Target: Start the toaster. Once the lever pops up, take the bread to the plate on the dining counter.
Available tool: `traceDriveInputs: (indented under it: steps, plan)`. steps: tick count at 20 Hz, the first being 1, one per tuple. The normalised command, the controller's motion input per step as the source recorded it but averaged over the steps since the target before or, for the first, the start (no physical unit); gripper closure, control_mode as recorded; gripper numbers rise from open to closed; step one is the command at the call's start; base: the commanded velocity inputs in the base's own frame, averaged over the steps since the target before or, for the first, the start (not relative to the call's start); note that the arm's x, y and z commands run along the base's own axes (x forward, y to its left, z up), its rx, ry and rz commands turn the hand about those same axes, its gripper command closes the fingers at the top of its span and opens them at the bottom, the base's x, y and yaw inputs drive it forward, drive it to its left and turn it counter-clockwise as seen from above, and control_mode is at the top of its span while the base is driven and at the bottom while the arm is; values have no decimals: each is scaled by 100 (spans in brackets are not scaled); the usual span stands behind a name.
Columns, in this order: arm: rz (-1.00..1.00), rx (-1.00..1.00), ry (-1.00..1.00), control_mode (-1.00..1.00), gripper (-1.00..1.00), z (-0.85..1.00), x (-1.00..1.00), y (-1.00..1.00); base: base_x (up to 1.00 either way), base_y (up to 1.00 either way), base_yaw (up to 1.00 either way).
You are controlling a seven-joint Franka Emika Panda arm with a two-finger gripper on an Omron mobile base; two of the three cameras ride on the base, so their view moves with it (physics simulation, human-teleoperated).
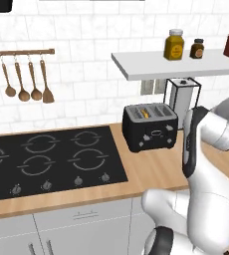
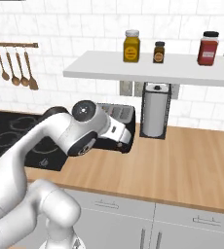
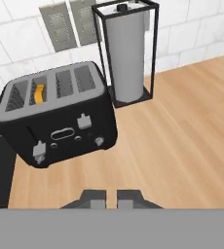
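Note:
The black toaster (image 1: pixel 150 127) (image 3: pixel 60 121) stands on the wooden wall counter, right of the cooktop. A yellowish slice of bread (image 3: pixel 39 93) (image 1: pixel 144 113) sits in its second slot from the left. On the toaster's front, the left lever (image 3: pixel 38 151) sits low and the right lever (image 3: pixel 84 120) sits high. My gripper (image 3: pixel 105 197) hovers above the counter a short way in front of the toaster, shut with nothing between its fingertips. In the right base view my arm covers most of the toaster (image 2: pixel 120 113). The plate and the dining counter are out of view.
A paper towel roll in a black wire holder (image 3: pixel 127 58) (image 1: pixel 182 97) (image 2: pixel 155 111) stands just right of the toaster. A white shelf (image 1: pixel 176 64) with three jars hangs above it. The black cooktop (image 1: pixel 52 159) lies to the left, with wooden utensils (image 1: pixel 27 82) on the wall.

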Motion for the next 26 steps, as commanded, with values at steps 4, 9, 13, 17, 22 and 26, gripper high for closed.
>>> traceDriveInputs:
  steps: [4,9,13,17,22,26]
  plan:
    - [-2,2,-2,-100,-100,0,-1,-6,0,0,0]
    - [0,0,0,-100,-100,0,0,0,0,0,0]
    - [0,0,0,-100,-100,0,0,0,0,0,0]
    - [0,0,0,-100,-100,0,0,0,0,0,0]
    - [0,0,0,-100,-100,0,0,0,0,0,0]
    - [0,0,0,-100,-100,0,0,0,0,0,0]
